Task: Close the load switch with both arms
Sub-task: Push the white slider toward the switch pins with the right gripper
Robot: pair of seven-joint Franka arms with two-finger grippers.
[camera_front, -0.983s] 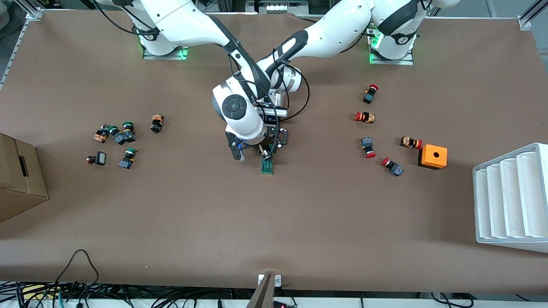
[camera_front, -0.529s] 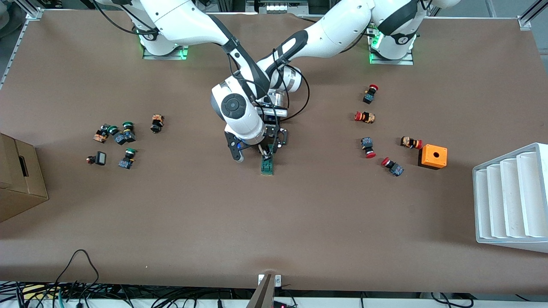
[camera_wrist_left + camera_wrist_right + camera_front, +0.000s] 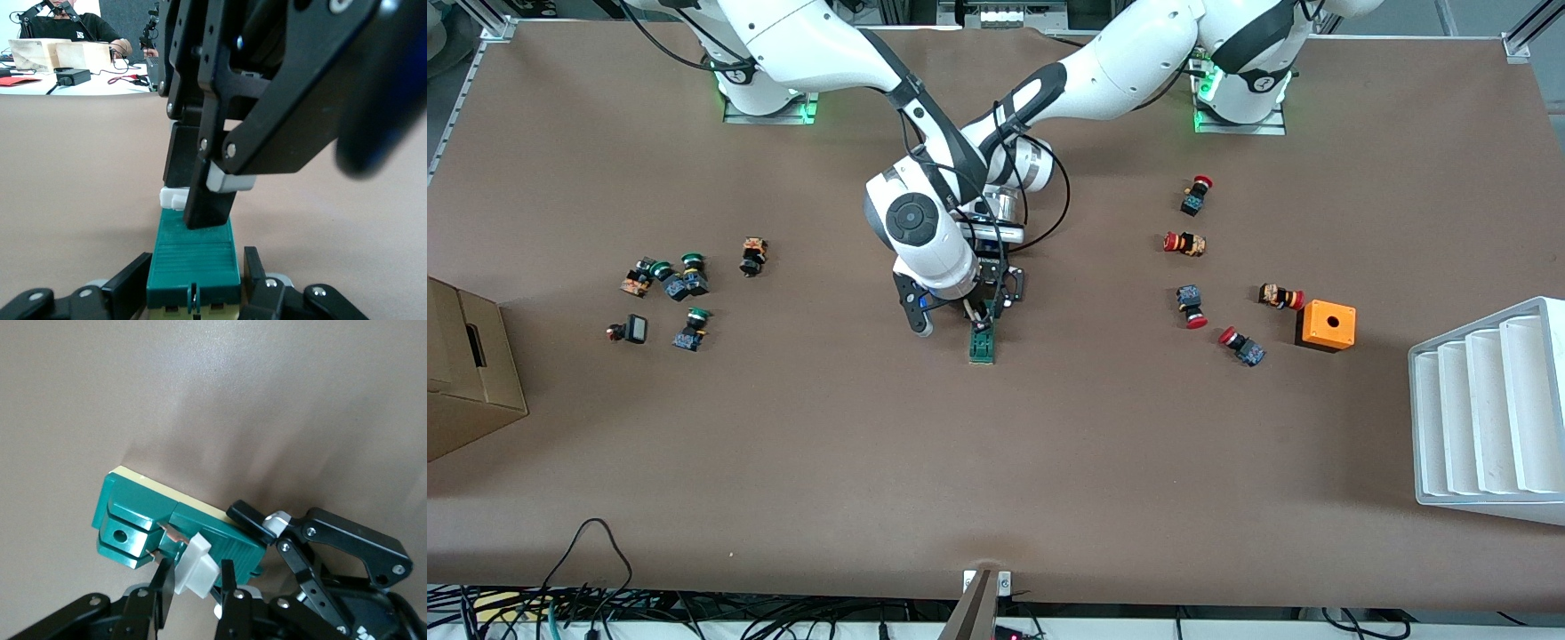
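The dark-green load switch [image 3: 982,348] lies flat on the brown table at mid-table. My left gripper [image 3: 996,307] is shut on the sides of its green body [image 3: 193,250], at the end farther from the front camera. My right gripper [image 3: 974,318] comes down from above, and its fingers [image 3: 160,587] are closing on the switch's white piece [image 3: 195,563]. The white piece also shows in the left wrist view [image 3: 173,198], under the right gripper's fingers [image 3: 208,207]. The right arm's wrist hides most of both grippers in the front view.
Green-capped push buttons [image 3: 680,284] lie toward the right arm's end. Red-capped ones [image 3: 1192,307] and an orange box [image 3: 1325,324] lie toward the left arm's end. A white slotted rack [image 3: 1485,409] and a cardboard box [image 3: 463,373] stand at the table's two ends.
The right arm's wrist has hardly moved. The load switch and the left gripper have stayed in place.
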